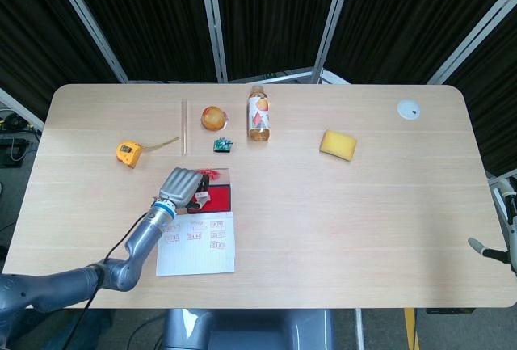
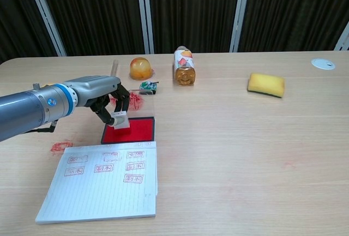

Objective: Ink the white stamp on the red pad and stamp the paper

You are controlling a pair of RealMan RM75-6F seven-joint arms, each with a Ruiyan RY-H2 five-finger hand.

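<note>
My left hand grips the white stamp from above, the stamp's lower end down on the red ink pad. The lined paper lies just in front of the pad and carries several red stamp prints near its top edge. Of the right arm only the open hand and a small part behind it show at the table's right edge in the head view.
Behind the pad stand an orange fruit, a juice bottle and a small green item. A yellow sponge and a white disc lie far right. A yellow tape measure sits left. Red ink smears mark the table.
</note>
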